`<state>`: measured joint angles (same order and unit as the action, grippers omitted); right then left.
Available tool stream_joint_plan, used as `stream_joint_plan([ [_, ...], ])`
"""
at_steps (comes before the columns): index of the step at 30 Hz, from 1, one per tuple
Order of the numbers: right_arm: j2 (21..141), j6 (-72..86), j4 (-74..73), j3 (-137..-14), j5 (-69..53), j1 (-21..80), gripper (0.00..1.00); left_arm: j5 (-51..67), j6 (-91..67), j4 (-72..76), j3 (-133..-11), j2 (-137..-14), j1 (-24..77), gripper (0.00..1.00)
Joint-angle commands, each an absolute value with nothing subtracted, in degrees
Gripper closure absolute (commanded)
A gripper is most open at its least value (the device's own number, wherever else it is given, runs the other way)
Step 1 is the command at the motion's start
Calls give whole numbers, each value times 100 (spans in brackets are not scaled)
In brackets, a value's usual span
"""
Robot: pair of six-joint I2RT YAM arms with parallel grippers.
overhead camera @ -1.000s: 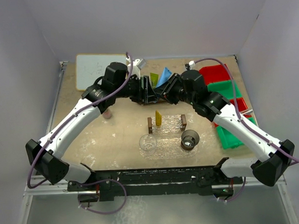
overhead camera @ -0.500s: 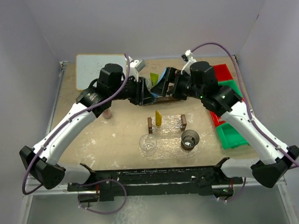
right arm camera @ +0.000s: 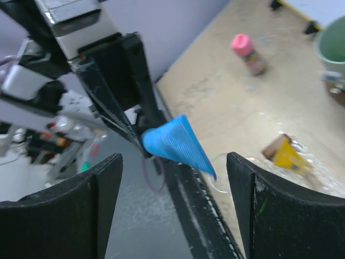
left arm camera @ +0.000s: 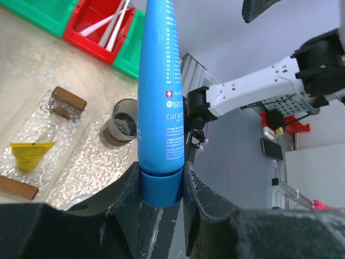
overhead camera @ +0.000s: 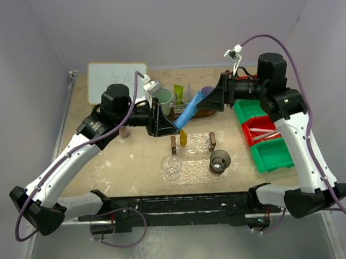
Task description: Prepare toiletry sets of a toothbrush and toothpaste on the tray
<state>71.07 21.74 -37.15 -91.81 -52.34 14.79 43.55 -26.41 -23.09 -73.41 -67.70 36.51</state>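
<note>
A pink-capped bottle point(overhead camera: 124, 132) stands upright on the counter point(overhead camera: 134, 157), left of centre. At the far left corner lies a white board point(overhead camera: 116, 80). A pale green mug point(overhead camera: 163, 98) sits mid-back. On the right, a red bin point(overhead camera: 251, 136) sits between two green bins point(overhead camera: 272, 155).

Left arm point(overhead camera: 71, 160) angling forward and inward, left gripper point(left arm camera: 161, 183) clamping cap end of blue tube point(left arm camera: 160, 81). Right arm point(overhead camera: 293, 130) standing with elbow high, right gripper point(overhead camera: 209, 100) pointing left, jaws gaping wide around tube's flat end, not touching.
</note>
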Motion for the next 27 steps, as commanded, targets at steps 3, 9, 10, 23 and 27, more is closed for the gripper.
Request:
stream_joint_plan([
  [3, 7186, 4024, -853, -8597, -7019, 1446, 35, 5066, -2777, -1689, -7326, -6634, 3632, 97],
  [9, 7193, 4469, -339, -8291, -7467, 1450, 72, 5058, -2631, -1927, -7396, -6648, 3631, 97],
  [10, 7147, 4442, -364, -8228, -7478, 1450, 78, 5009, -2602, -1994, -7418, -6645, 3631, 97],
  [23, 6396, 1124, -5298, -8590, -1936, 1458, 100, 1384, -2564, -4080, -8013, -6635, 3565, 29],
  [27, 6108, 1087, -5349, -8447, -663, 1555, 100, 876, -2833, -4369, -8224, -6703, 3503, 24],
])
